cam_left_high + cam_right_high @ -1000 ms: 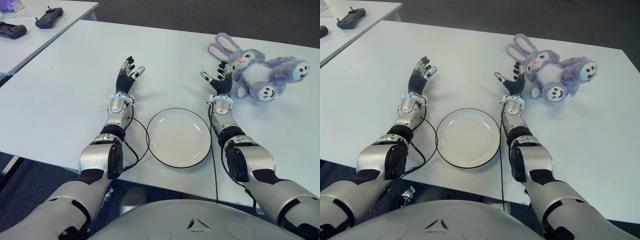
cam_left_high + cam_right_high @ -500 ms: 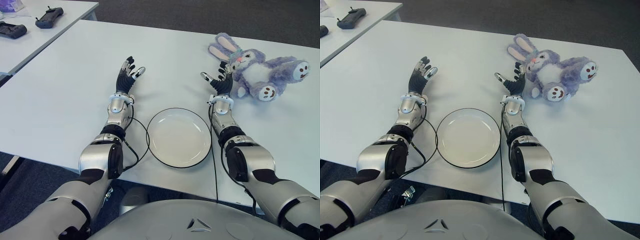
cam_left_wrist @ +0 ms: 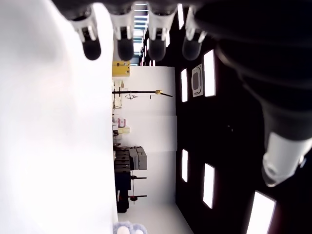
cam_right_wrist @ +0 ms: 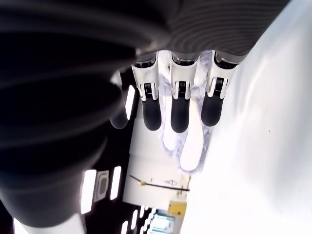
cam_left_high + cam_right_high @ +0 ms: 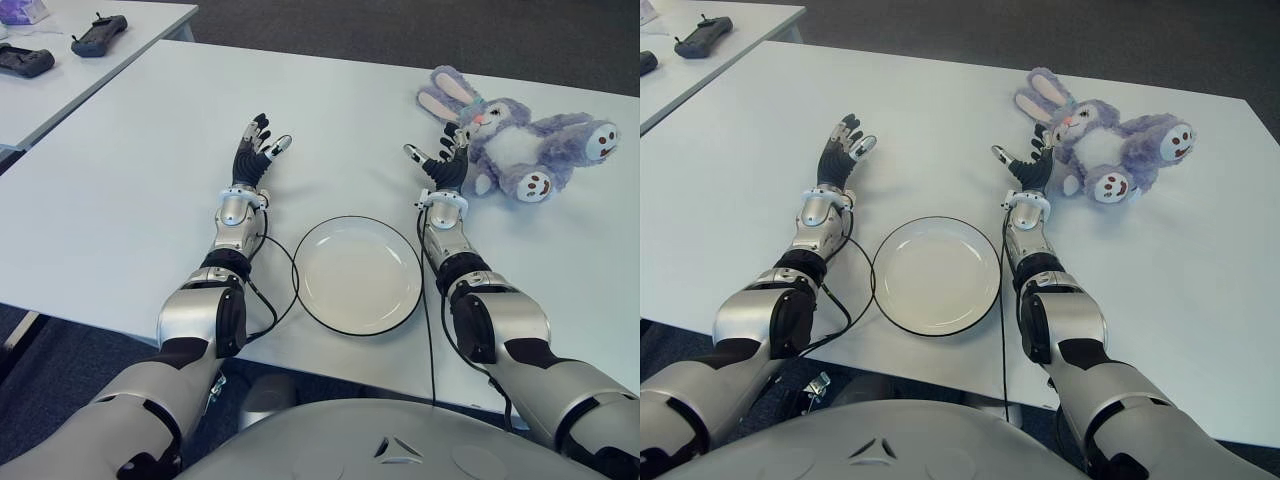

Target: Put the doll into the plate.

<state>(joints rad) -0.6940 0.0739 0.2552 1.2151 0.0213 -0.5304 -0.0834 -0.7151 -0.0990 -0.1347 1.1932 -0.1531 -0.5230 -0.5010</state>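
White table [image 5: 120, 190] fills the view, dark floor beyond. Plate [image 5: 357, 274] sits bare near the front edge. Purple bunny doll [image 5: 515, 140] lies at two o'clock from it, just beside the right hand [image 5: 440, 162]; left hand [image 5: 255, 148] at eleven. Both hands' fingers are spread, holding nothing.

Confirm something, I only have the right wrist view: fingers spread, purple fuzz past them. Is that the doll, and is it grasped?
Observer: Not grasped. The plush bunny lies on the white table; the right hand is open, just short of its ears.
Operator: Plate?
Observer: The white plate is empty, between the forearms, nearer the robot than the bunny.
Operator: Left hand?
Observer: The left hand is open, empty, beyond the plate's left side.
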